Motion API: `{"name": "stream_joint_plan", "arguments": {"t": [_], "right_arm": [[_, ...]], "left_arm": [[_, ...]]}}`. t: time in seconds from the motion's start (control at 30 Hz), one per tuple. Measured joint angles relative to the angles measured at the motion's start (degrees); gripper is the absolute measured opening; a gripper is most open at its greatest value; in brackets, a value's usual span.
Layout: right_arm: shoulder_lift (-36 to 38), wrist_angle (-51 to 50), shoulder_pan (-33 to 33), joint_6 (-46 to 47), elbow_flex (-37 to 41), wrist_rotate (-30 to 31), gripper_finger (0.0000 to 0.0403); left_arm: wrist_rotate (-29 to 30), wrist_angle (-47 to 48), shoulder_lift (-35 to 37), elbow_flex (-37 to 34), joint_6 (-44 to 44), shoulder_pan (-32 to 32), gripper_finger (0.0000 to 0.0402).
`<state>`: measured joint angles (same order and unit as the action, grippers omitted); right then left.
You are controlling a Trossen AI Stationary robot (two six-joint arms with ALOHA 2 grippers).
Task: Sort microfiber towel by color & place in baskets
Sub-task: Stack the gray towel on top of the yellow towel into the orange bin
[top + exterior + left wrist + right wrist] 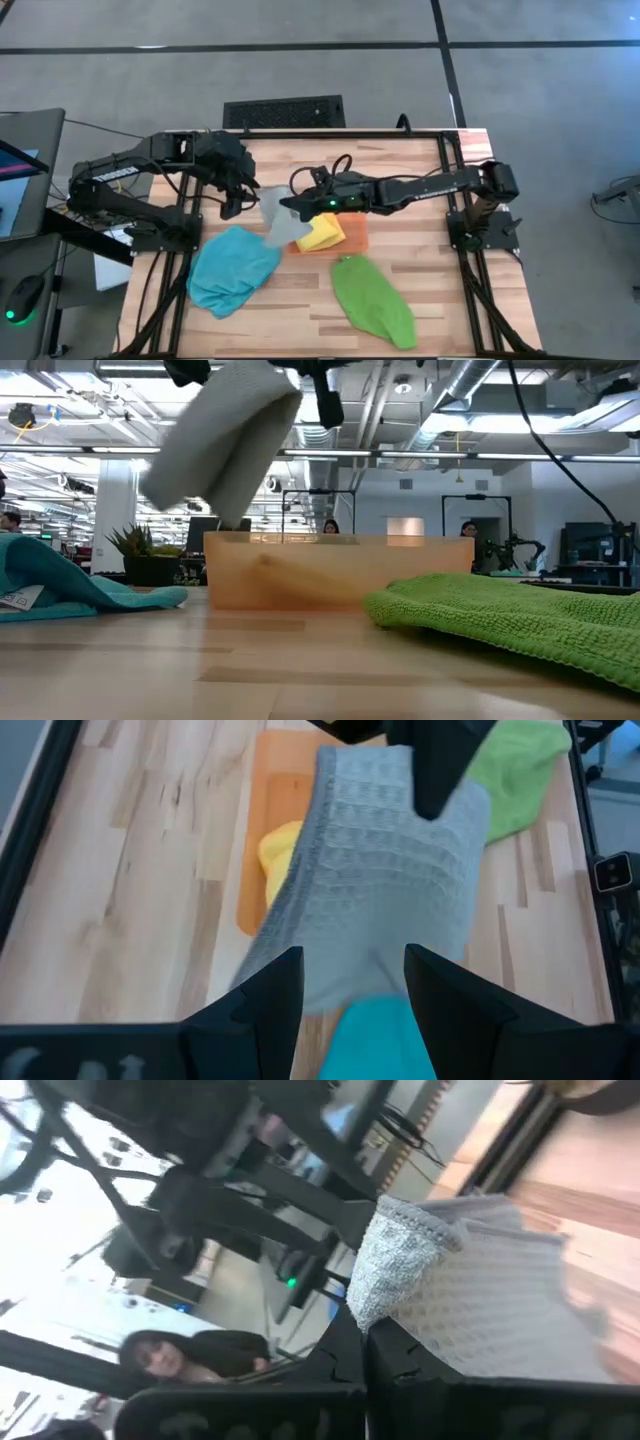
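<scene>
A grey waffle-weave towel (pixel 280 220) hangs in the air over the table's middle, held by my right gripper (pixel 298 205), which is shut on it. It also shows in the low view (pixel 225 445), above the orange tray (pixel 354 238). A yellow towel (pixel 322 235) lies in that tray. My left gripper (pixel 350 1005) is open just left of the grey towel, and the towel's lower part shows between its fingers. A teal towel (pixel 232 270) and a green towel (pixel 372 298) lie flat on the table, nearer the front edge. My right gripper pinches the grey towel's hemmed upper edge (pixel 400 1255) between its two fingers, where the cloth looks folded into more than one layer. It comes in about level from the table's right. The towel hangs slanting below it, clear of tray and table. I cannot tell whether my left gripper touches the towel.
The orange tray (pixel 330 565) stands mid-table, with the green towel (pixel 500 610) in front of it on one side and the teal towel (pixel 70 585) on the other. A small potted plant (pixel 135 545) stands behind. People show in the room beyond the table.
</scene>
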<state>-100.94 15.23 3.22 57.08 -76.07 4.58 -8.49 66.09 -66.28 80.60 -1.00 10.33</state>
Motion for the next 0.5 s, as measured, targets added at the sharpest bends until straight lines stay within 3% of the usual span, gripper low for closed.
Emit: {"name": "stream_joint_plan", "arguments": {"t": [0.5], "right_arm": [[-0.01, -24.23, 2.44, 5.88, 0.07, 3.78, 0.0004]], "left_arm": [[0.1, 0.04, 0.0, 0.0, 1.03, 0.0, 0.0167]]}}
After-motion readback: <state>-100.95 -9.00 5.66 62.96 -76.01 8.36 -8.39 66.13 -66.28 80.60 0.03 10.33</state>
